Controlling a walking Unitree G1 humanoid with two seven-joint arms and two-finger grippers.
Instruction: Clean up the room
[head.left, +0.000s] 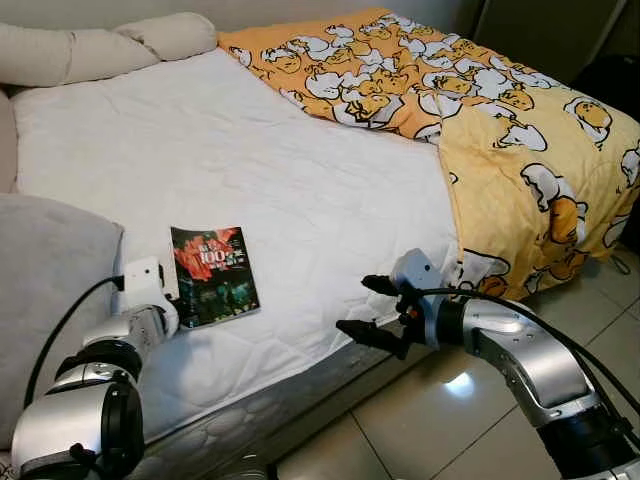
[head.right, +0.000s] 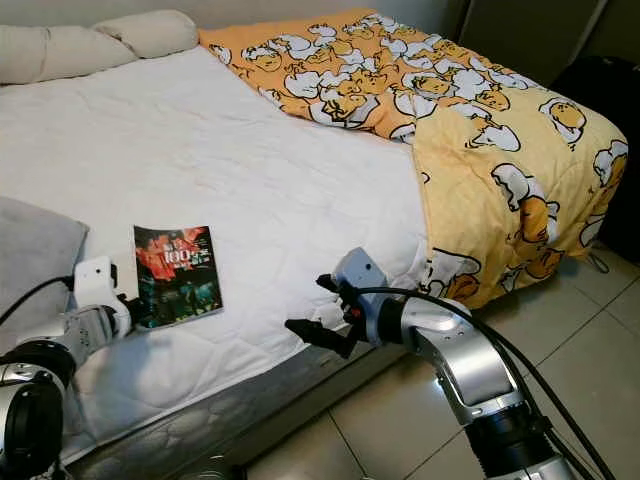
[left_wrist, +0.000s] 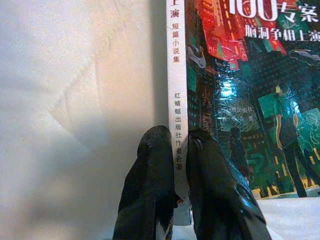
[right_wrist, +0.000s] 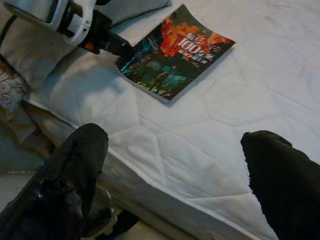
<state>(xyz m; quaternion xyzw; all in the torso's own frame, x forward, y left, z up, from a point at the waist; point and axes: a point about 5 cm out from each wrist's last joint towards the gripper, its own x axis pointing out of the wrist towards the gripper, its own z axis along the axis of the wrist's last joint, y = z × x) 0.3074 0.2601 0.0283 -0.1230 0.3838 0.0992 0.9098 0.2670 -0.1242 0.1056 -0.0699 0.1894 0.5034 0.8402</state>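
My left gripper (left_wrist: 181, 165) was pinching the near corner of the book (head.left: 212, 274) by its spine — the book lay flat on the white bed (head.left: 250, 160), its long side pointing away — while my right gripper (head.left: 368, 308), spread wide, hung well off to the right.

White mattress (head.left: 250, 160), bare. Yellow cartoon quilt (head.left: 480, 110) bunched at 2 o'clock, draping over the edge. Beige pillow (head.left: 90, 45) at 11, grey cushion (head.left: 50, 270) at 9. Tiled floor (head.left: 450, 420) at 5.
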